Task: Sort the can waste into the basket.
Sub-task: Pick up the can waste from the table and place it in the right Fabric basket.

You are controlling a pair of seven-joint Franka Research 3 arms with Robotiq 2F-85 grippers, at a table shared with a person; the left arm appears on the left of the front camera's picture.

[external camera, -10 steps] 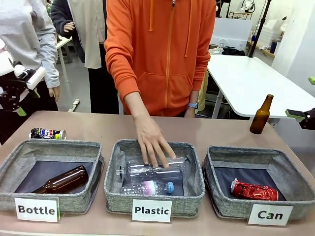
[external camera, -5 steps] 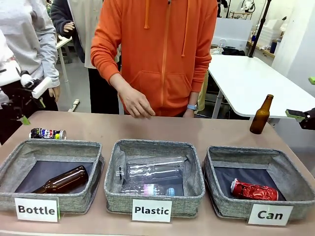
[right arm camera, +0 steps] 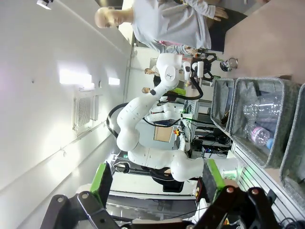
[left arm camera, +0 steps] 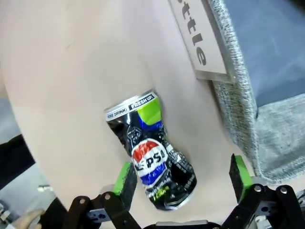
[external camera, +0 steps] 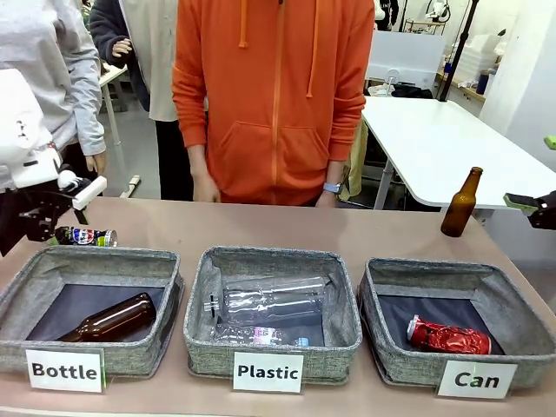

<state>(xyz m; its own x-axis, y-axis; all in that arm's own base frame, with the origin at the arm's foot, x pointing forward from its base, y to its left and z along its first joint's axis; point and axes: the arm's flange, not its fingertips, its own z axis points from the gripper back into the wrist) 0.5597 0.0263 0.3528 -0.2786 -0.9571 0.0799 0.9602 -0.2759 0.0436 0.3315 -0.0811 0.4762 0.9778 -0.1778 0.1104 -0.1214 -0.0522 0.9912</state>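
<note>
Can waste is half sorted: red can (external camera: 449, 337) is lying in the basket (external camera: 408, 365), dark can (left arm camera: 151, 160) on the table (external camera: 347, 228) just ahead of my spread left jaws, so I am lining up to lower and pinch it, while the right jaws are idling spread.

**Clerk:** Front view, lighting?

**Inspector:** Bright, even overhead room light. Shadows on the table (external camera: 174, 228) are short and soft. The lining of the Can basket (external camera: 395, 313), at 4 o'clock, reads dark but legible.

**Clerk:** Glare?

**Inspector:** Small highlights on the red can (external camera: 447, 337) and on the clear bottles (external camera: 269, 304) at centre. The white arm casing (external camera: 22, 130), at 9 o'clock, is nearly overexposed. Focus is sharp throughout.

**Clerk:** Wrist views?

**Inspector:** Left wrist: the dark can (left arm camera: 152, 157) is crisp, its print readable, with glints on the creases. The green pads (left arm camera: 125, 177), at 7 o'clock, are slightly soft. Right wrist: the light fittings (right arm camera: 76, 76), at 9 o'clock, are blown out. Straight lines bow toward the edges, which is wide-angle distortion.
</note>
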